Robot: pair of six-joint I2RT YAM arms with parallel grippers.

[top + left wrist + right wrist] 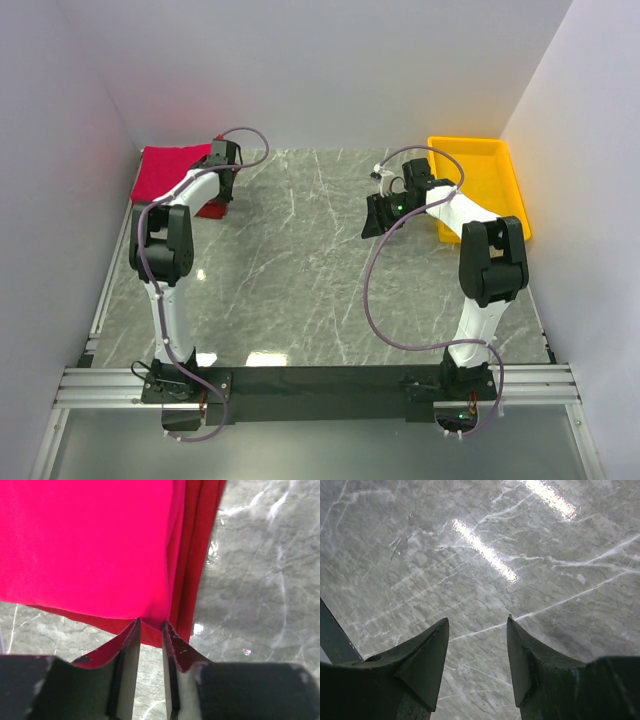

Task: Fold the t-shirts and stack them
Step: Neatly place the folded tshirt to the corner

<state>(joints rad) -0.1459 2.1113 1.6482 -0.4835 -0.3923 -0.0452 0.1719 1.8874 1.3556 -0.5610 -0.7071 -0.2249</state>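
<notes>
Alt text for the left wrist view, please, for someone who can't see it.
The left gripper, jaws a narrow gap apart, meets the edge of a bright pink t-shirt lying on a darker red t-shirt. Grey marbled table shows to the right and below; whether cloth is pinched is unclear.

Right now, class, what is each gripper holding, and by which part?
The left gripper holds nothing yet, still closing at the crimson-pink t-shirt's edge; the right gripper holds nothing, jaws open.

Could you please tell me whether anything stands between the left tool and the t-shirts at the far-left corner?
Nothing visible does. The tips of the left tool sit right at the edge of the crimson-pink t-shirt, which lies on the darker red t-shirt.
</notes>
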